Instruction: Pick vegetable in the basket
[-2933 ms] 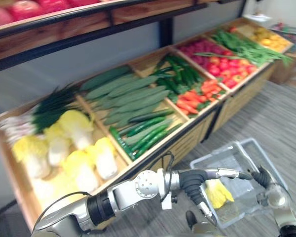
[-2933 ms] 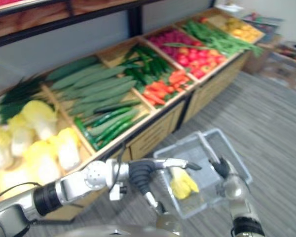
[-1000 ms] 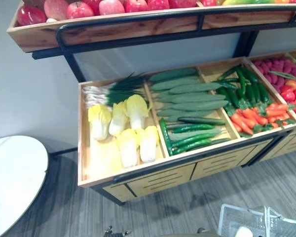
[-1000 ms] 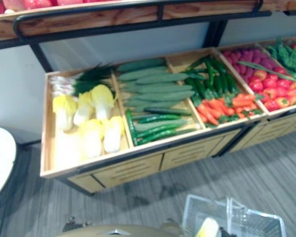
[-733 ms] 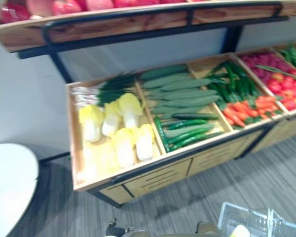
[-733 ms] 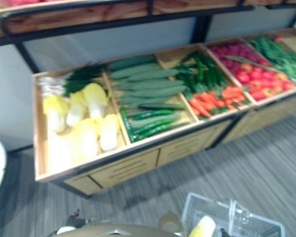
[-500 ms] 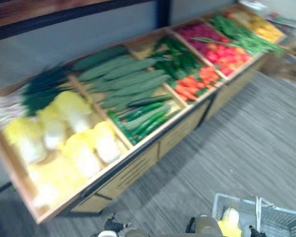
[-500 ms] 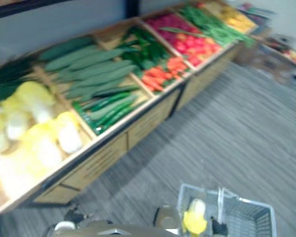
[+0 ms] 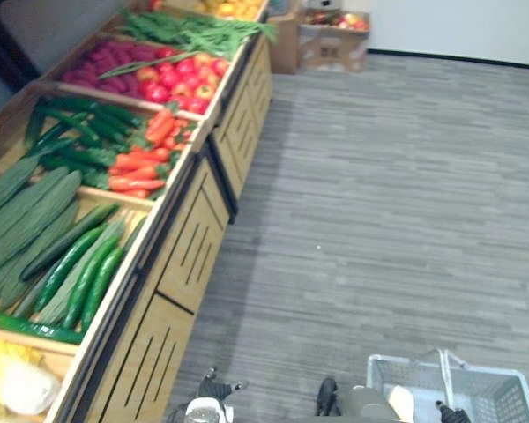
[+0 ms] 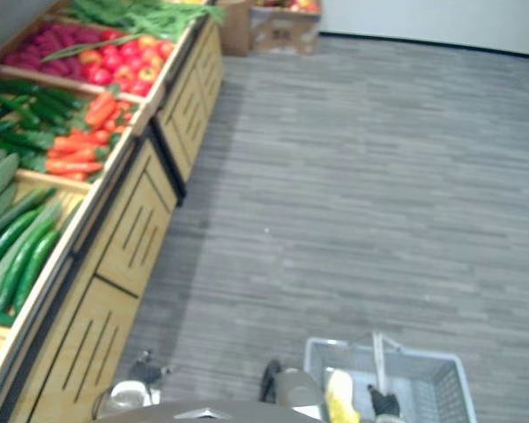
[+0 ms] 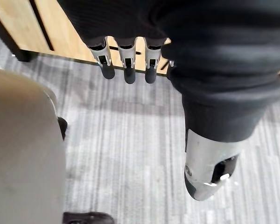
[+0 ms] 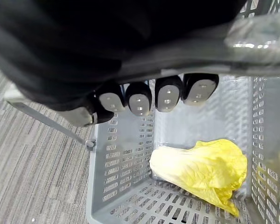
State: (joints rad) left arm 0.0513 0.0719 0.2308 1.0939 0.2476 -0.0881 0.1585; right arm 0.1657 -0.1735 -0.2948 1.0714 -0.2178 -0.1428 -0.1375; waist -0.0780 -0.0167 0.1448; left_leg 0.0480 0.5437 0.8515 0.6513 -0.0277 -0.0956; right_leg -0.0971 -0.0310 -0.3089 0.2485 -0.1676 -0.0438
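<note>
**L eye view:** wooden stand (image 9: 181, 256) runs along the left, w/ cucumbers (image 9: 75, 269) and carrots (image 9: 141, 167) in its bins. Grey basket (image 9: 502, 392) sits at lower right, over the floor (image 9: 379, 203). The cabbage (image 9: 400, 404) is inside, by the basket's left wall.

**R eye view:** same scene. The cabbage is at the basket's left end, beside the raised handle (image 10: 376, 357).

**L wrist view:** left hand (image 11: 126, 65) hangs near the stand front, fingers straight and side by side, thumb apart, holding nothing.

**R wrist view:** right hand (image 12: 149, 98) has its fingers curled round the handle. The cabbage lies on the basket's bottom, leafy end near a side wall.
</note>
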